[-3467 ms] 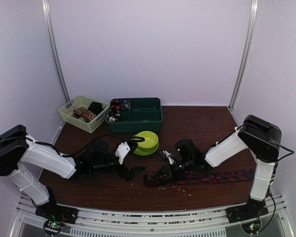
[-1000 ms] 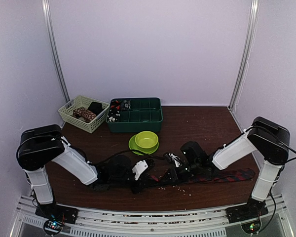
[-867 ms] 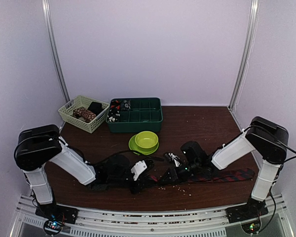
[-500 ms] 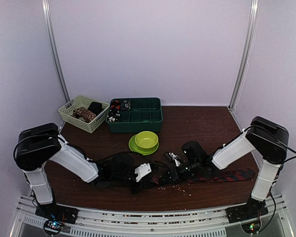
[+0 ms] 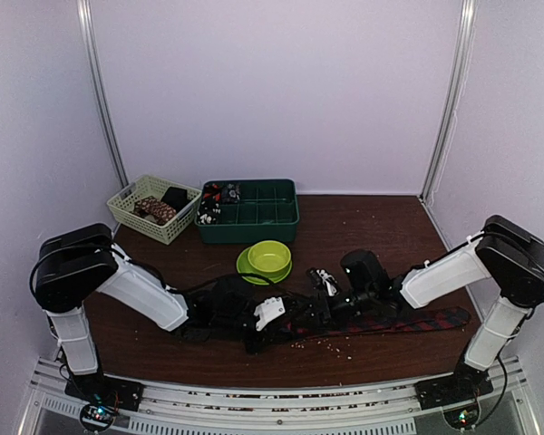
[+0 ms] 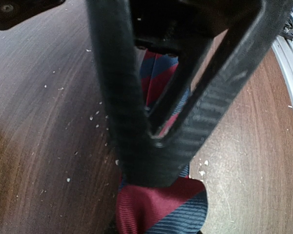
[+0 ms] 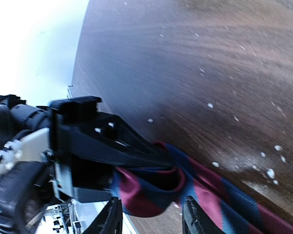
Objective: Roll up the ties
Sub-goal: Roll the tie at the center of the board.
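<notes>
A red and navy striped tie (image 5: 408, 320) lies flat along the table's near right side. Its left end is curled into a loose roll (image 7: 151, 190). My left gripper (image 5: 270, 331) is low over that end, and its dark fingers (image 6: 132, 122) are partly open around the fabric (image 6: 161, 207). In the right wrist view the same left fingers (image 7: 112, 146) reach the fold from the left. My right gripper (image 7: 151, 217) is open, with one fingertip on each side just short of the roll. In the top view it (image 5: 319, 313) sits right beside the left gripper.
A lime-green bowl on a plate (image 5: 269, 258) stands just behind the grippers. At the back left are a dark green compartment tray (image 5: 254, 217) and a pale basket (image 5: 131, 213) holding dark items. Pale crumbs (image 5: 331, 343) dot the brown table (image 5: 381, 227).
My right gripper has opened off the tie's rolled end and drawn back a little to the right. The left gripper has partly closed around the tie and shifted slightly right.
</notes>
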